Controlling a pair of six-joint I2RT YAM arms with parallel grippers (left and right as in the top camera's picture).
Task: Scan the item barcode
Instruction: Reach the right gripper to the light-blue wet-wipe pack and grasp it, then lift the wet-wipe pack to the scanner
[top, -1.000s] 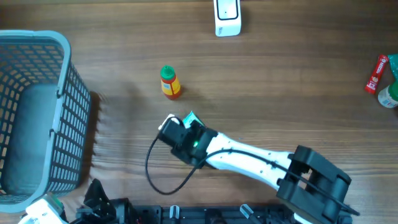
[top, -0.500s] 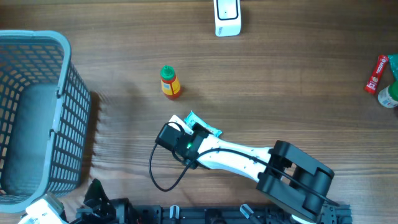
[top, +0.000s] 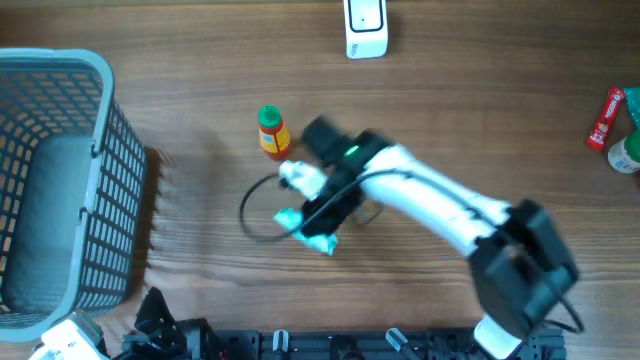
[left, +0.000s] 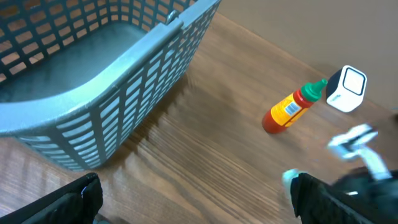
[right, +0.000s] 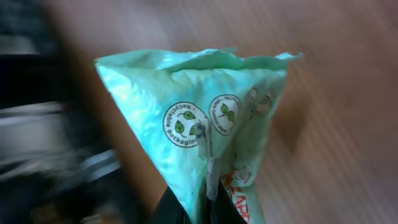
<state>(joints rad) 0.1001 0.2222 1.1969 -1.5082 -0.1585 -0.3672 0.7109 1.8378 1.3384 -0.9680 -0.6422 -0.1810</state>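
The item is a pale green plastic packet (right: 205, 124) with leaf logos and red lettering. It fills the right wrist view, and my right gripper (right: 208, 208) is shut on its lower edge. From overhead the packet (top: 303, 224) hangs at the tip of the right gripper (top: 318, 222), just below an orange sauce bottle (top: 272, 132). No barcode shows on the packet. A white scanner (top: 365, 27) stands at the table's far edge. My left gripper (left: 199, 205) stands open over bare wood, with nothing between its fingers.
A blue-grey mesh basket (top: 110, 180) fills the left side of the table. At the right edge lie a red tube (top: 604, 118) and a white bottle (top: 626, 152). A black cable (top: 255, 222) loops beside the packet. The left wrist view shows the sauce bottle (left: 289, 109) and the scanner (left: 346, 89).
The right gripper closed on the packet. The right arm swung up and round toward the sauce bottle, carrying the packet slightly left and nearer. The left arm has not moved.
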